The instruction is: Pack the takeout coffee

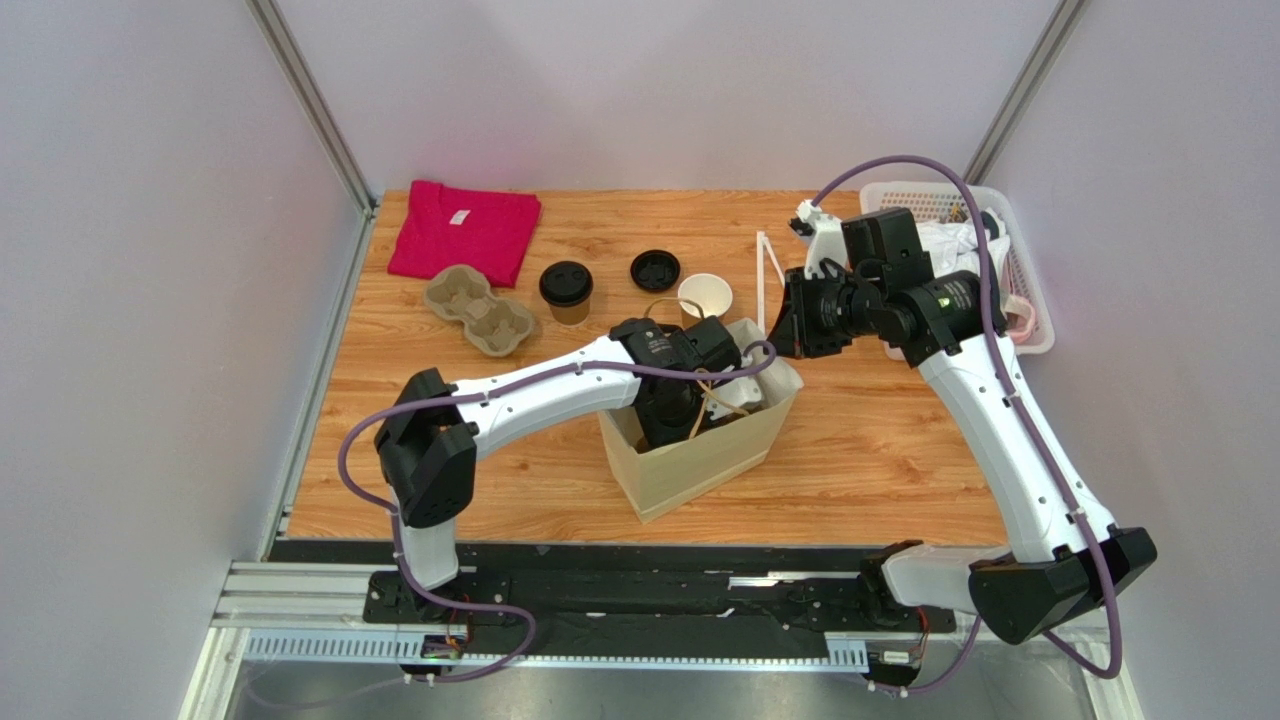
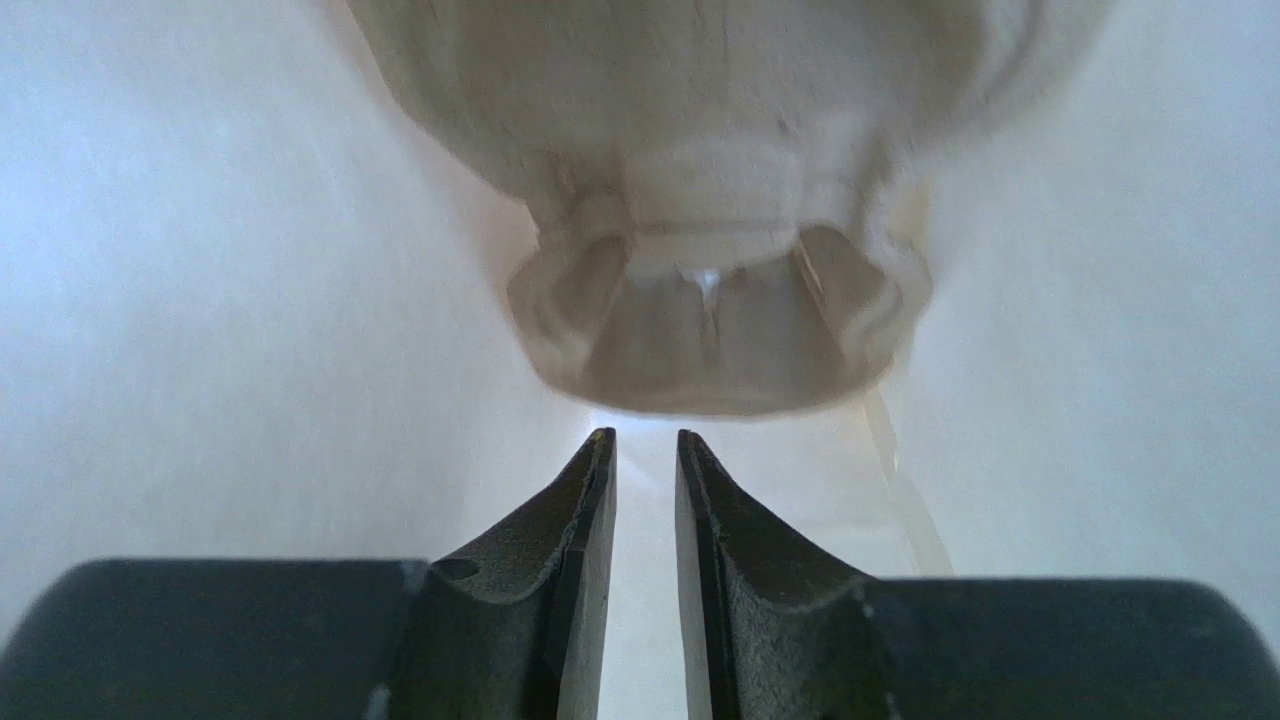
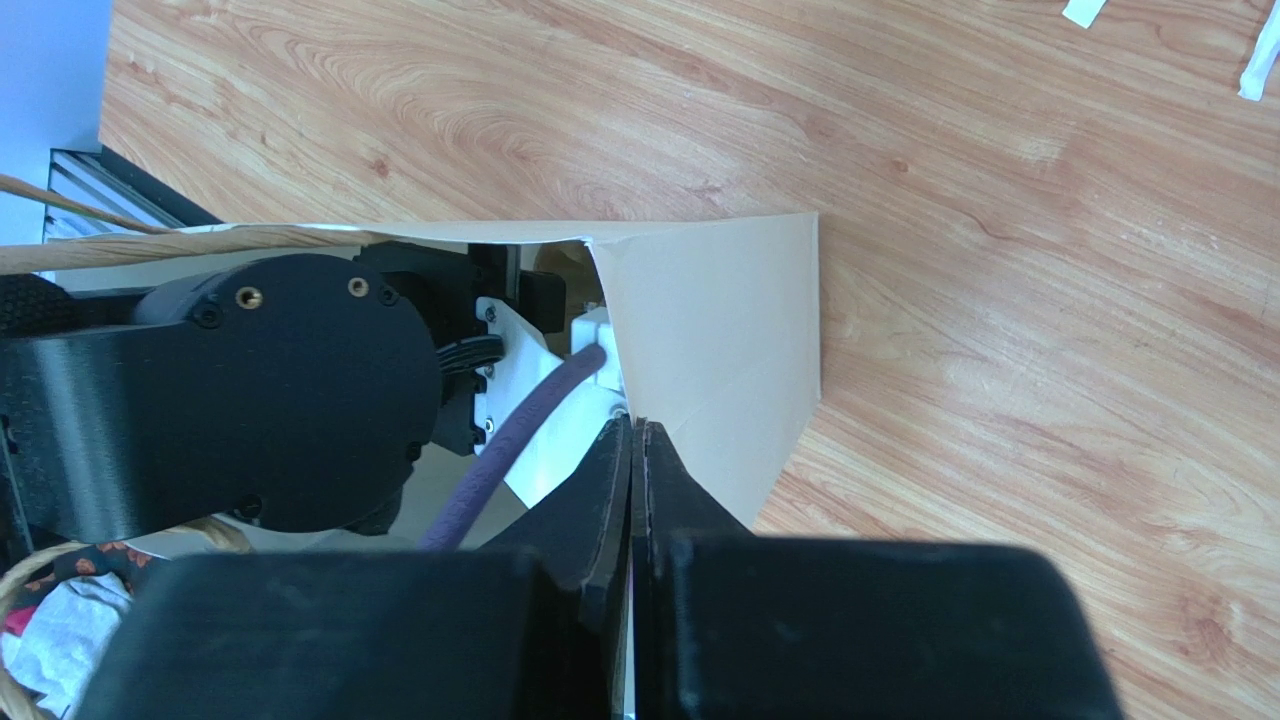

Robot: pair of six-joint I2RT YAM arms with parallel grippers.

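Note:
The takeout coffee (image 1: 567,290), a tan cup with a black lid, stands on the table left of the paper bag (image 1: 706,458). My left arm reaches down into the bag, so its gripper is hidden from above. In the left wrist view the left gripper (image 2: 645,438) is slightly open with nothing between its fingers. Just beyond its tips, inside the bag, sits a pale pulp cup carrier (image 2: 706,225). My right gripper (image 3: 633,428) is shut on the bag's upper edge (image 3: 721,345), at the bag's far right corner (image 1: 777,323).
A loose black lid (image 1: 654,270) and an open cup with a white inside (image 1: 705,294) sit behind the bag. A second pulp carrier (image 1: 478,309) and a red shirt (image 1: 463,230) lie at the back left. A white basket (image 1: 1022,270) stands at the back right.

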